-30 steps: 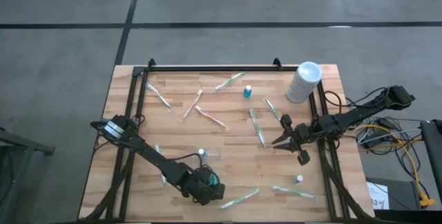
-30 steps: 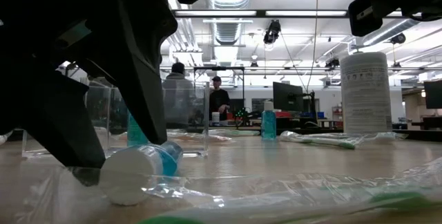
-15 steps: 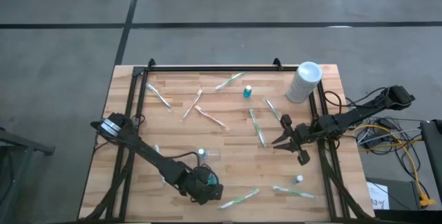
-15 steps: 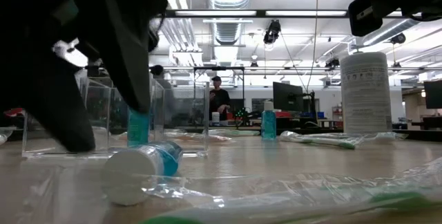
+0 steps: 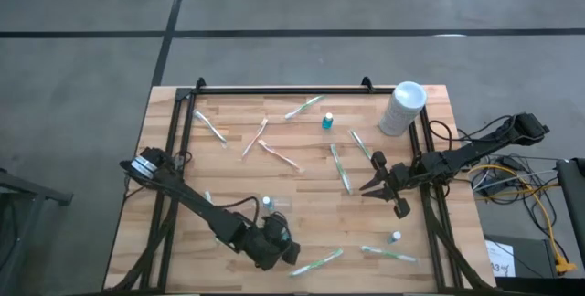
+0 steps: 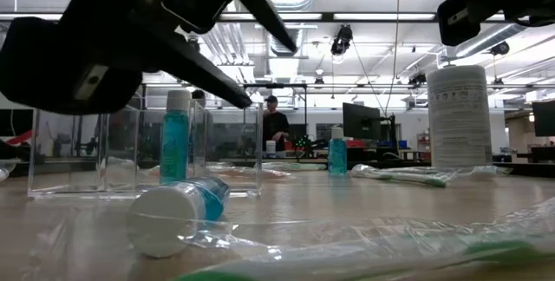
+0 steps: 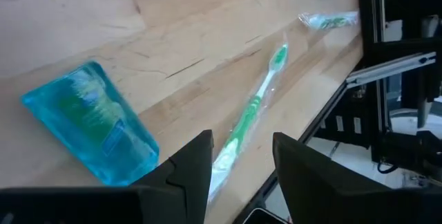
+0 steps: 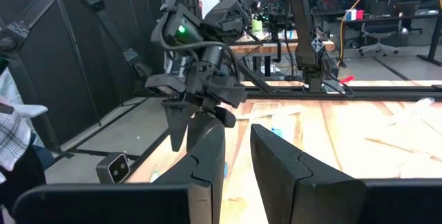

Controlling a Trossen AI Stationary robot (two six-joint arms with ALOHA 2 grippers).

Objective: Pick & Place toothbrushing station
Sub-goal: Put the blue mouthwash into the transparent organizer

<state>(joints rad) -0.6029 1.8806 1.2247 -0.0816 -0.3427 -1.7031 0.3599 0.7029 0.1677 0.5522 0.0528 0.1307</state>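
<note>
A small blue bottle with a white cap (image 6: 178,214) lies on its side on the wood table near the front edge; it also shows in the left wrist view (image 7: 91,132). My left gripper (image 6: 276,77) hangs open and empty above it, fingers slanting toward the table's right; in the high view it is at the front middle (image 5: 274,248). A second blue bottle (image 6: 174,140) stands upright in a clear box (image 6: 230,151). A wrapped green toothbrush (image 7: 252,110) lies just beyond my left fingers. My right gripper (image 5: 377,185) waits open at the table's right.
Several wrapped toothbrushes lie scattered on the table, among them one at the front (image 5: 316,261) and one at the front right (image 5: 388,253). Small blue bottles stand at the far middle (image 5: 326,121) and front right (image 5: 395,237). A white canister (image 5: 402,107) stands at the far right corner.
My left gripper has risen from the table, where its fingers pointed down beside the lying blue bottle, and has tipped up until the fingers slant well above it. The bottle has stayed where it lay on the table.
</note>
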